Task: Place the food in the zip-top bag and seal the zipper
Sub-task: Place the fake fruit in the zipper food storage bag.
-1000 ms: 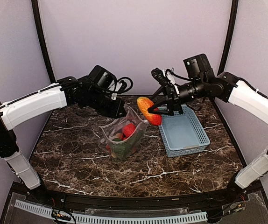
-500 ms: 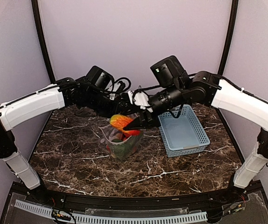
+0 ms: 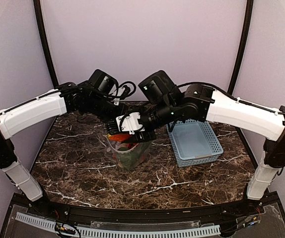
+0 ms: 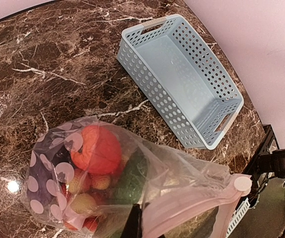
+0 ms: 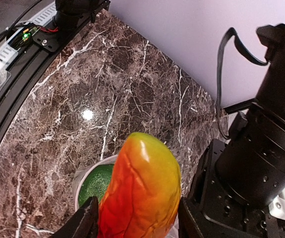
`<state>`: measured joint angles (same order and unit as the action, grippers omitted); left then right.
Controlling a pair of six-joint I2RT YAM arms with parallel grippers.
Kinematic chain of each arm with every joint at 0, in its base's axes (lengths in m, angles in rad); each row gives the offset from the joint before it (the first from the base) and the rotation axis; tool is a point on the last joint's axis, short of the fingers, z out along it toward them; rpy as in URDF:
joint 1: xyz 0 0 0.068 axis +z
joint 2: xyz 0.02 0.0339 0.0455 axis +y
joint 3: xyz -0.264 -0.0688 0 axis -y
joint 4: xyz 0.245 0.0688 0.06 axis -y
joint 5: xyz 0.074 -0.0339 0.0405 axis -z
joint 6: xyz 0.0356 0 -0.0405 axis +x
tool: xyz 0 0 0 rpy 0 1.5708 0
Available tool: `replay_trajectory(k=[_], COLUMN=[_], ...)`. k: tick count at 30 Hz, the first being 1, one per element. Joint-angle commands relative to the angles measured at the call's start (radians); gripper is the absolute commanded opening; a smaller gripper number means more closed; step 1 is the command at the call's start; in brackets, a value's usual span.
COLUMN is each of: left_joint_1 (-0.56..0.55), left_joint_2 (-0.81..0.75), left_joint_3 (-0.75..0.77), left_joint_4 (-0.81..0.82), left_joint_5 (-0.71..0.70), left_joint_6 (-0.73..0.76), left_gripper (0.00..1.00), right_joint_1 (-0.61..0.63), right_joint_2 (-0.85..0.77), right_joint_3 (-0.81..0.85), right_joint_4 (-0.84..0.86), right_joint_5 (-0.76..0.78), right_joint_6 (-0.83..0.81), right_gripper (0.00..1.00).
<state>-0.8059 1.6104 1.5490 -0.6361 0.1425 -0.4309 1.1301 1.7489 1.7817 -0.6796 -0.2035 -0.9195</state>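
The zip-top bag [image 3: 128,152] stands open on the marble table, holding food. In the left wrist view a red tomato [image 4: 97,148], pale red berries [image 4: 85,191], a green cucumber [image 4: 131,179] and the dark eggplant [image 4: 47,174] show through the bag [image 4: 182,168]. Its zipper [image 4: 209,197] is a pale pink strip along the open mouth. My left gripper [image 4: 134,220] is shut on the bag's rim and holds it up [image 3: 113,124]. My right gripper [image 5: 137,218] is opening around the red-orange pepper [image 5: 143,191], right over the bag's mouth [image 3: 131,137]. A green piece [image 5: 95,181] lies below it inside.
The light-blue lattice basket [image 3: 215,145] sits right of the bag with nothing in it; its wall [image 4: 150,79] is close to the bag. The left arm's black wrist [image 5: 261,158] is right beside my right gripper.
My right arm has swung left from above the basket and come down with the pepper to the bag's mouth. The left gripper has kept holding the rim.
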Motion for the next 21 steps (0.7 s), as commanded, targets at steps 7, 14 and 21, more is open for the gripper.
replay_trajectory(k=[7,14,21], left_joint_1=[0.008,0.017,0.021], left_joint_2=[-0.062,-0.058,-0.051], left_joint_3=[-0.043,-0.053,-0.048], left_joint_4=[0.006,0.018,0.018], left_joint_5=[0.018,0.020,0.028], left_joint_6=[-0.004,-0.005,-0.001], left_gripper=[0.01,0.01,0.01], right_joint_1=[0.004,-0.014,-0.215], right_joint_2=[-0.006,-0.093,-0.259], right_joint_3=[-0.085,-0.081,-0.143], right_joint_4=[0.157,0.062,-0.081], right_joint_5=[0.192,0.081,-0.318], right_joint_6=[-0.033,0.076,0.198], right_gripper=[0.65,0.65,0.64])
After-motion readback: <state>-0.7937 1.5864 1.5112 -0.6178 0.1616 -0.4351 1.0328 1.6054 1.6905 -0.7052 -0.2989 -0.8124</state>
